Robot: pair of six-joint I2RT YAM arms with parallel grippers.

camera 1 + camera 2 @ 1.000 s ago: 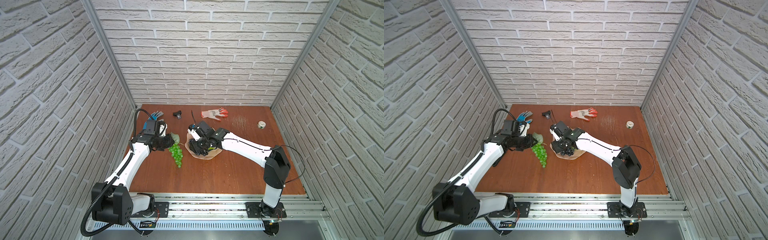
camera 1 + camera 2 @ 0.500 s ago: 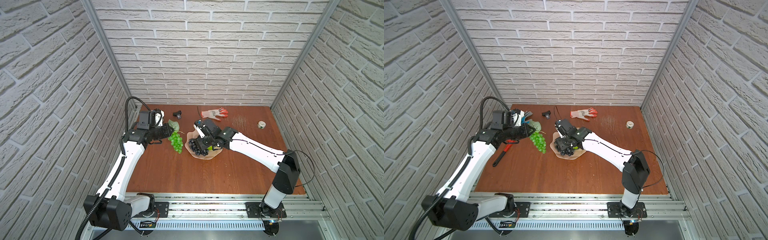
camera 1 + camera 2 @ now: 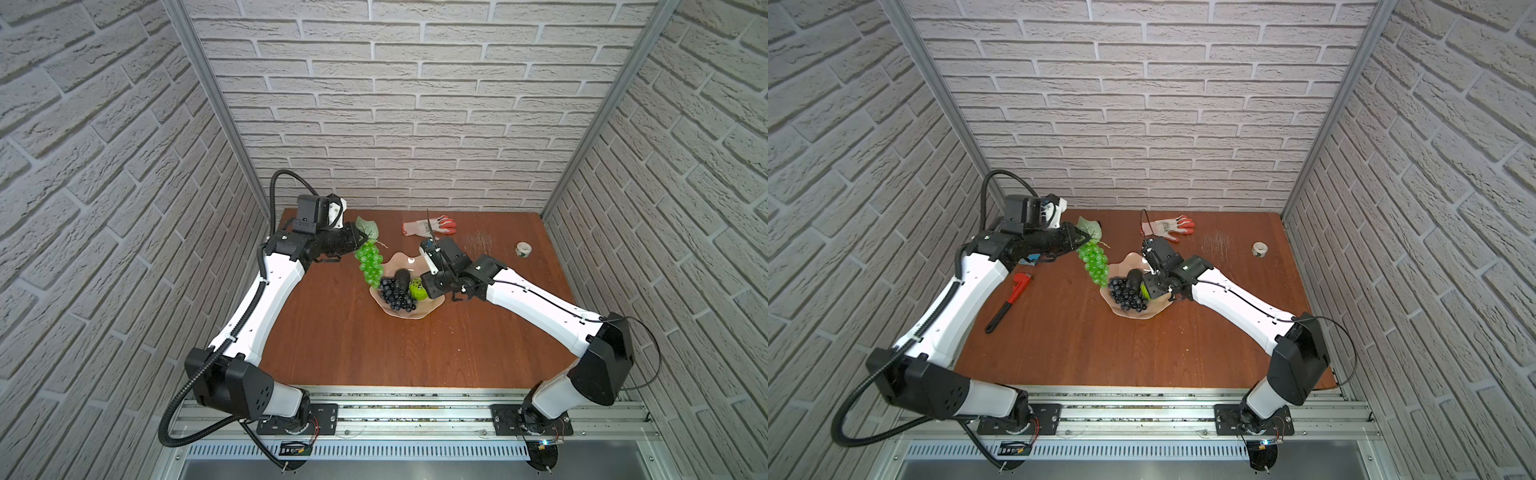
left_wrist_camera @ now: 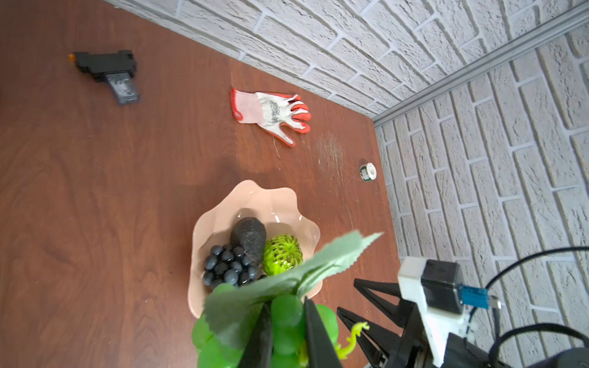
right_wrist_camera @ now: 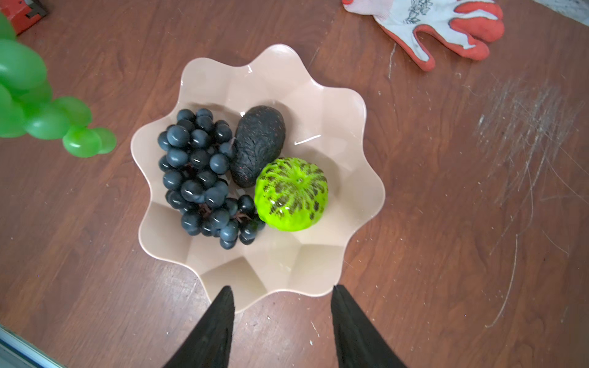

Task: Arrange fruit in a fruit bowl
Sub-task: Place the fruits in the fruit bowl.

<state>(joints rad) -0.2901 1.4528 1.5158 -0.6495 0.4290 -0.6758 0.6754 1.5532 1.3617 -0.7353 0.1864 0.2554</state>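
Note:
The pale peach fruit bowl [image 3: 415,313] [image 3: 1133,314] [image 5: 287,261] sits mid-table. In it lie a dark grape bunch [image 5: 200,175] [image 3: 397,295], a dark bumpy avocado-like piece [image 5: 258,145] [image 3: 402,277] and a bright green round fruit [image 5: 291,194] [image 3: 417,289]. My left gripper [image 4: 285,302] [image 3: 360,245] is shut on the top of the green grape bunch [image 4: 287,321] [image 3: 370,264] [image 3: 1094,262], which hangs in the air just left of the bowl's rim. My right gripper [image 5: 280,288] [image 3: 428,286] hovers open and empty over the bowl's right edge.
A white-orange glove [image 3: 428,226] [image 4: 271,111] lies at the back. A small tape roll [image 3: 523,249] is at the back right. A red pipe wrench [image 3: 1013,297] lies on the left under my left arm. A black device [image 4: 105,67] sits near the back wall.
My left gripper has lifted the green grape bunch off the table and carried it up and right, to the bowl's edge. My right gripper has drawn back from the bowl's middle to its right side.

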